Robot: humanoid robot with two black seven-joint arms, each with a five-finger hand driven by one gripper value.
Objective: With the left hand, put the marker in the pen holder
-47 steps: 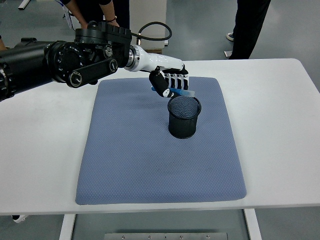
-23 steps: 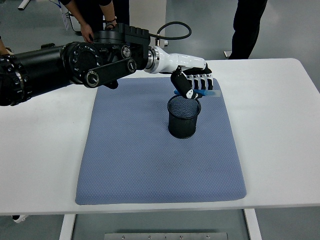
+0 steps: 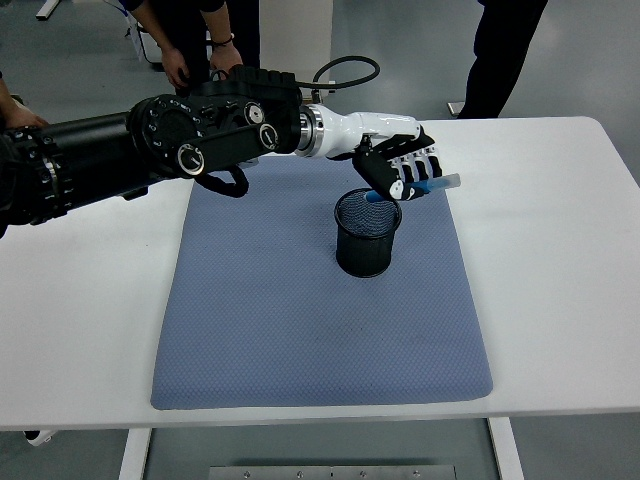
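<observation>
A black mesh pen holder [image 3: 368, 235] stands upright on the blue-grey mat [image 3: 300, 310], right of the mat's middle. My left hand [image 3: 403, 172] hovers just above and behind the holder's far rim, fingers curled around a blue marker [image 3: 432, 186]. The marker lies tilted, its pale cap end sticking out to the right of the hand and its lower end near the holder's rim. My left arm [image 3: 150, 150] reaches in from the left edge across the table's back. The right arm is out of view.
The mat lies on a white table [image 3: 560, 250]. People stand behind the table's far edge, with a hand [image 3: 178, 68] near my arm at the top left and legs [image 3: 500, 50] at the top right.
My left hand has carried the marker rightward, from over the holder's left rim to its far right rim. The marker now tilts more, its lower end toward the holder.
</observation>
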